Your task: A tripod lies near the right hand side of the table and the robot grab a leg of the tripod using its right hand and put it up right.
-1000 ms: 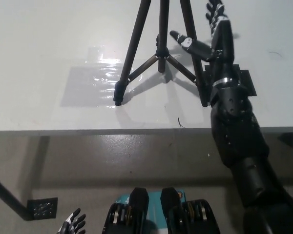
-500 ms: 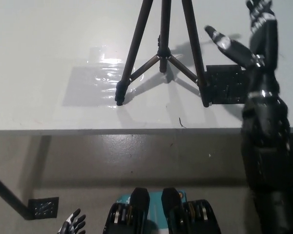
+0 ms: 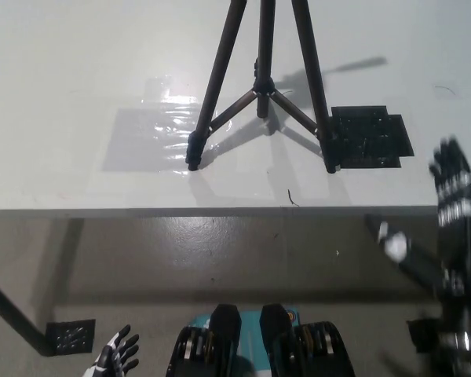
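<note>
The black tripod [image 3: 261, 82] stands upright on the white table [image 3: 78, 78], its three legs spread, two feet near the front edge. No hand touches it. My black right hand [image 3: 447, 212] is low at the right edge, off the table's front right corner, blurred, fingers spread and holding nothing. My white left hand [image 3: 116, 360] rests at the bottom left, well below the table, fingers apart.
A black patch [image 3: 369, 137] lies on the table just right of the tripod's right foot. A shiny taped area [image 3: 153, 129] sits left of the left foot. Below the table edge [image 3: 220, 210] is floor with a small black plate [image 3: 69, 336].
My right hand has swung right and down, off the table. The tripod stays standing. The left hand has barely moved.
</note>
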Controlling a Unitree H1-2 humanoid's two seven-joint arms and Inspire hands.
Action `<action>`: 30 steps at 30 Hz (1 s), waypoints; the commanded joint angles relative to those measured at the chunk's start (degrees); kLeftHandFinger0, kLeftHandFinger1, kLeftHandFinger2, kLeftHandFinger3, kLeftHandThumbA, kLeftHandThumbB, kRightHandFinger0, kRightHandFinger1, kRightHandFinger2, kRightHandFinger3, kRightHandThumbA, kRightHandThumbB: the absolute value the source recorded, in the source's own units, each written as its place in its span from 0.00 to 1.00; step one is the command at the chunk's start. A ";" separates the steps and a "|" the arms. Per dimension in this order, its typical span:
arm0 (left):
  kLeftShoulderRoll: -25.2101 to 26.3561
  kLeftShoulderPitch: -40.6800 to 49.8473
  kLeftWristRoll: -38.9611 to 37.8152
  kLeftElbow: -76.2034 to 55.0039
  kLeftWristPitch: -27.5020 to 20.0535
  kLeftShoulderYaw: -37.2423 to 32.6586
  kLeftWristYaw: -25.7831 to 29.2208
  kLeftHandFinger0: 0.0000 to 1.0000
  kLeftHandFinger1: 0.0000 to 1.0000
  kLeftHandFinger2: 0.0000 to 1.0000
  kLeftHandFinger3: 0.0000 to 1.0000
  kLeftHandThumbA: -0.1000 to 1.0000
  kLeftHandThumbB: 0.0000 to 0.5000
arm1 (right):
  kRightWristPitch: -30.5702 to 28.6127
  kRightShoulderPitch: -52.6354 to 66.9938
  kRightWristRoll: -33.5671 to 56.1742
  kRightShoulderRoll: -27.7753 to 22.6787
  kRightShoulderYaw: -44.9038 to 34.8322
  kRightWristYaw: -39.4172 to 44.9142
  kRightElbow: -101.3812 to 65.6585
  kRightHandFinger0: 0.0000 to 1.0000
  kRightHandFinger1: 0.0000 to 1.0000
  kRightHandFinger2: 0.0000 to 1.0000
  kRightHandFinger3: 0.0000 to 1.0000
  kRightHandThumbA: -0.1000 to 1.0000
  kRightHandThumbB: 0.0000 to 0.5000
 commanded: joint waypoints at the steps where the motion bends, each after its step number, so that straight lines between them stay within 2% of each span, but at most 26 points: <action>1: 0.61 -0.69 -0.35 -0.44 -3.06 0.86 -0.31 1.00 1.00 1.00 1.00 1.00 0.39 | -12.55 7.40 -1.99 -3.03 4.07 4.55 -3.11 1.00 1.00 1.00 1.00 1.00 0.69; 2: 0.56 -0.80 -0.15 -0.52 -3.26 0.92 -0.19 1.00 1.00 1.00 1.00 1.00 0.36 | -12.55 6.74 -0.81 -2.73 3.54 4.45 1.35 1.00 1.00 1.00 1.00 1.00 0.76; 5: 0.45 -1.42 0.29 -0.98 -2.86 1.17 0.06 1.00 1.00 1.00 1.00 1.00 0.37 | -12.55 3.79 -0.96 -2.10 2.64 2.97 12.34 1.00 1.00 1.00 1.00 1.00 0.76; 6: 0.47 -1.55 0.16 -1.23 -2.83 1.33 0.02 1.00 1.00 1.00 1.00 1.00 0.37 | -12.55 2.91 -0.64 -2.05 2.54 3.03 15.53 1.00 1.00 1.00 1.00 1.00 0.72; 7: 0.48 -1.56 -0.03 -1.38 -2.97 1.42 -0.06 1.00 1.00 1.00 1.00 1.00 0.37 | -12.55 2.29 -0.46 -1.92 2.44 3.02 18.30 1.00 1.00 1.00 1.00 1.00 0.76; 8: 0.40 -1.55 0.04 -1.58 -2.96 1.51 0.08 1.00 1.00 1.00 1.00 1.00 0.37 | -12.55 1.66 0.00 -1.61 2.20 3.08 21.50 1.00 1.00 1.00 1.00 1.00 0.74; 10: 0.08 -1.77 0.78 -0.87 -4.11 1.64 0.61 1.00 1.00 1.00 1.00 1.00 0.36 | -12.55 1.07 -0.10 -1.09 1.85 2.54 26.77 1.00 1.00 1.00 1.00 1.00 0.77; 13: -0.11 -2.32 0.79 0.28 -5.39 1.70 0.60 1.00 1.00 1.00 1.00 1.00 0.38 | -12.55 0.26 0.42 -0.84 1.43 2.85 30.97 1.00 1.00 1.00 1.00 1.00 0.82; 15: 0.10 -3.23 0.60 0.74 -5.57 2.01 0.59 1.00 1.00 1.00 1.00 1.00 0.39 | -12.55 -0.89 -0.43 -1.48 1.65 2.95 32.87 1.00 1.00 1.00 1.00 1.00 0.78; 16: 0.17 -3.31 0.17 0.65 -5.43 2.00 0.26 1.00 1.00 1.00 1.00 1.00 0.37 | -12.55 -1.24 -0.50 -1.63 1.63 3.05 33.50 1.00 1.00 1.00 1.00 1.00 0.78; 20: -0.08 -4.40 -0.74 1.28 -5.61 2.09 -0.10 1.00 1.00 1.00 1.00 1.00 0.34 | -12.55 -2.51 1.19 -2.38 1.42 5.38 35.26 1.00 1.00 1.00 1.00 1.00 0.80; 21: -0.14 -4.47 -0.46 1.19 -5.27 2.05 0.12 1.00 1.00 1.00 1.00 1.00 0.39 | -12.55 -2.65 2.12 -2.49 1.40 6.48 35.72 1.00 1.00 1.00 1.00 1.00 0.80; 22: -0.24 -4.51 -0.39 1.29 -5.41 2.11 0.31 1.00 1.00 1.00 1.00 1.00 0.39 | -12.55 -2.56 2.05 -2.39 1.45 6.52 35.73 1.00 1.00 1.00 1.00 1.00 0.83; 23: -0.18 -4.52 0.02 1.31 -5.27 2.13 0.54 1.00 1.00 1.00 1.00 1.00 0.41 | -12.55 -2.44 1.84 -2.42 1.55 6.63 35.75 1.00 1.00 1.00 1.00 1.00 0.79; 30: 0.16 -4.83 0.81 0.60 -4.66 2.09 0.74 1.00 1.00 1.00 1.00 1.00 0.39 | -12.55 -2.87 3.44 -2.39 1.39 9.25 36.86 1.00 1.00 1.00 1.00 0.98 0.70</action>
